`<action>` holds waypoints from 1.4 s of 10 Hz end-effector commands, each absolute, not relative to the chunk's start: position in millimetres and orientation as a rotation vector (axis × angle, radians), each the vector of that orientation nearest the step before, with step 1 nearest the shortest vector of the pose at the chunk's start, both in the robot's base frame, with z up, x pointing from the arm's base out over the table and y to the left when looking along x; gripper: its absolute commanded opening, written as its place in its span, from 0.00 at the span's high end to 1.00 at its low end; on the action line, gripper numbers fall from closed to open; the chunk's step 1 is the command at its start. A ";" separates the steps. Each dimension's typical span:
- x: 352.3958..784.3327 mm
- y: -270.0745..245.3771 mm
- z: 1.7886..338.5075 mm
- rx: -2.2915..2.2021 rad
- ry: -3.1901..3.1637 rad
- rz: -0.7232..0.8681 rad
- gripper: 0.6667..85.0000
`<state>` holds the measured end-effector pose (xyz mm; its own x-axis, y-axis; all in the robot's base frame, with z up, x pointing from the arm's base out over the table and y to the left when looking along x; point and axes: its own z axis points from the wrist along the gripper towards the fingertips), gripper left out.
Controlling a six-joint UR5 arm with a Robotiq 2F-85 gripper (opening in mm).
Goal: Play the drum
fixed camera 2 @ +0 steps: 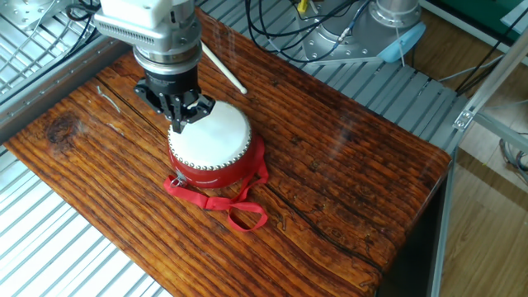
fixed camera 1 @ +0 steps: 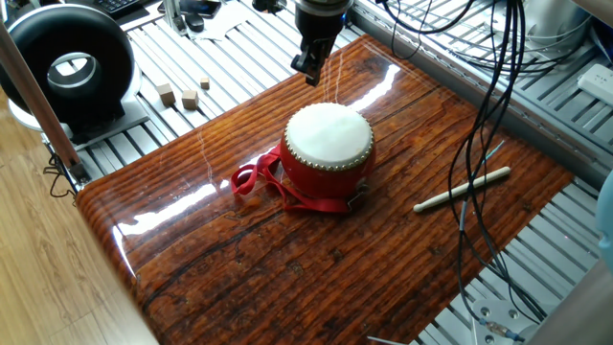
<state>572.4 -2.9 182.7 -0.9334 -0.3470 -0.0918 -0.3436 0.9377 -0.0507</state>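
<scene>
Squat red drum, off-white skin, studded rim, red ribbon strap, end effector fingers together, empty

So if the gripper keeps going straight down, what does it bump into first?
Probably the small red barrel drum: the gripper points down near the far edge of its off-white skin. Depth is unclear, so it could just miss and meet the glossy wooden table.

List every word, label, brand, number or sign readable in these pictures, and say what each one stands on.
None: no legible text shows in either view.
The drum has a plain off-white head and red body, no print.
The pincer housing shows only ribbed vents, no brand.
The black ring-shaped device and the wooden stick carry no visible marking.
</scene>
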 end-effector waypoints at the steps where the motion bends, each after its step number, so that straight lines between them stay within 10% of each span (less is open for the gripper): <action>1: 570.1 4.9 183.6 -0.519 3.001 0.001 1.00; 8: 560.7 -12.9 184.3 -0.649 3.005 0.024 1.00; 14: 473.2 -133.9 166.1 -1.047 2.988 -0.070 1.00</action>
<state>510.4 -86.8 176.0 -0.8409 -0.5411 0.0038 -0.5411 0.8407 -0.0232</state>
